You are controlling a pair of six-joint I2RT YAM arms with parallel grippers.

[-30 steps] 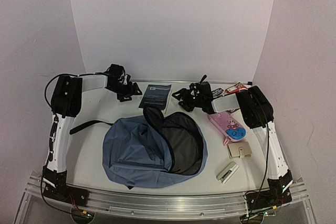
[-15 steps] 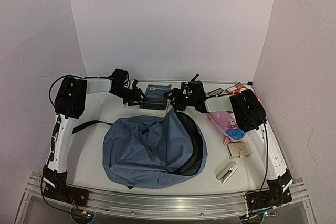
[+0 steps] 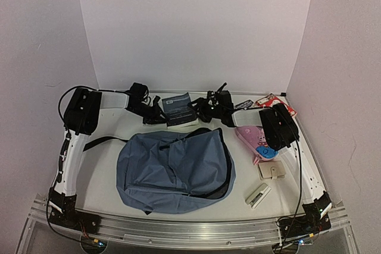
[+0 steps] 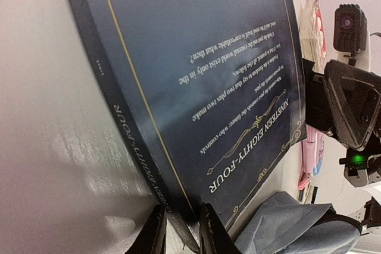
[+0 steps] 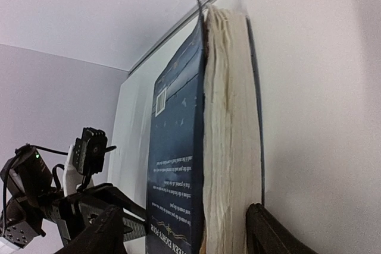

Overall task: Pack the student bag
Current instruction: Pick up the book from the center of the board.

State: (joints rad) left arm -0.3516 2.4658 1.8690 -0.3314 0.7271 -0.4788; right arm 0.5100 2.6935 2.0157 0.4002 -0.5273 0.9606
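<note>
The student bag (image 3: 175,171), dusty blue, lies flat in the middle of the table with its flap down over the opening; a corner of it shows in the left wrist view (image 4: 286,224). Behind it a dark navy book (image 3: 178,110) titled Nineteen Eighty-Four (image 4: 196,75) stands tilted between both grippers. My left gripper (image 3: 156,113) is shut on the book's spine corner (image 4: 181,230). My right gripper (image 3: 199,111) is open around the book's cream page edge (image 5: 229,147), one finger (image 5: 271,233) against the lower cover and the other finger (image 5: 101,233) apart from the upper cover.
A pink pencil case (image 3: 259,143) lies right of the bag, with a beige wallet (image 3: 271,171) and a white stapler-like item (image 3: 258,195) nearer the front. A red-and-white item (image 3: 271,100) sits at the back right. A black strap (image 3: 104,141) trails left of the bag.
The bag's flap has dropped over the dark lining. Both grippers moved inward to the book. The left closed on its corner, and the book tipped up off the table.
</note>
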